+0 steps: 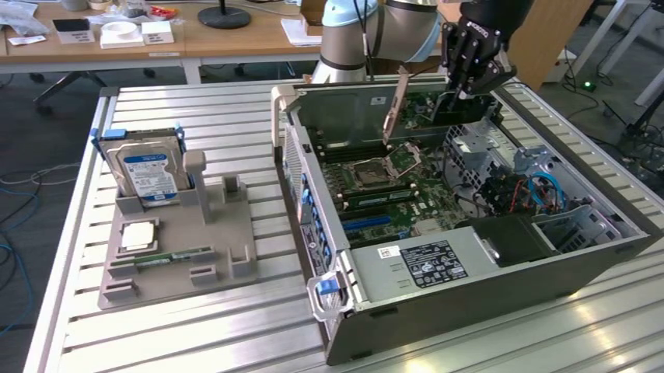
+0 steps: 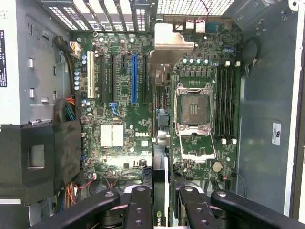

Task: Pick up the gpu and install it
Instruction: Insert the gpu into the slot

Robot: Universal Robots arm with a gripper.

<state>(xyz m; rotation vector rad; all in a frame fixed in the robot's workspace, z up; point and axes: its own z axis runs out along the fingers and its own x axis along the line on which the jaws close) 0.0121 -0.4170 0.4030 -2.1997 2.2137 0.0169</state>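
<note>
You have the jaws pinching the gpu (image 1: 462,110), upright just above the motherboard (image 1: 415,206) inside the open computer case (image 1: 467,272).

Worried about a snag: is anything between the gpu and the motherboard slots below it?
Nothing visible does. The gripper holds the gpu above the open case; the motherboard slots are bare, with nothing lying across them. The card hides what lies directly beneath it.

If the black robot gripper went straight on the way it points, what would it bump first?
Likely the green motherboard, by its long slots; the thin green gpu card that the black gripper clamps would touch it first. Depth is unclear.
</note>
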